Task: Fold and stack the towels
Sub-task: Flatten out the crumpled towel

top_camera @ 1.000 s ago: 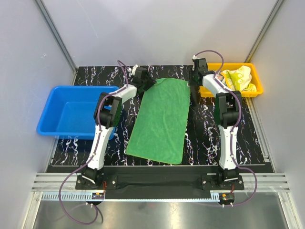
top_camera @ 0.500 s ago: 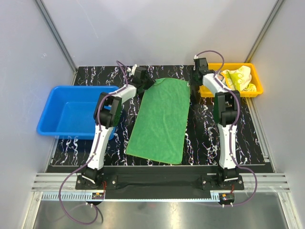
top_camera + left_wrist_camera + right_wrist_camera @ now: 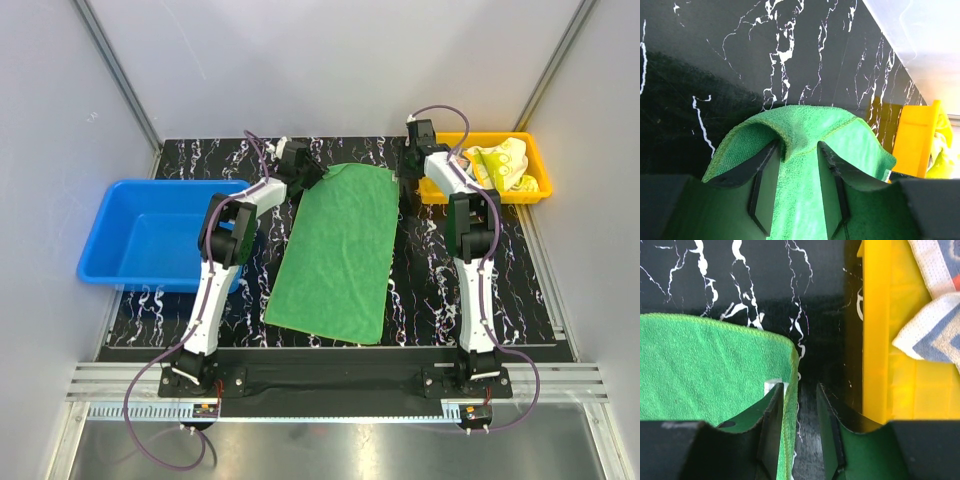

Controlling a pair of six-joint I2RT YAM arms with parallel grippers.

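At the green towel's [image 3: 336, 250] far edge, the left jaws are parted at one corner and the right jaws, narrowly parted, straddle the other corner's hem.

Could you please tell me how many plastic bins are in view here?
2. A blue bin sits on the left side; a yellow bin holding towels sits at the far right. None looks hidden.

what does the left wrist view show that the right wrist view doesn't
only left wrist: the green towel bunched into a raised hump between its fingers, and the pale wall. only right wrist: the towel's flat corner with a white label, and a white and blue cloth in the yellow bin. both: the towel, the bin and the black marbled table.
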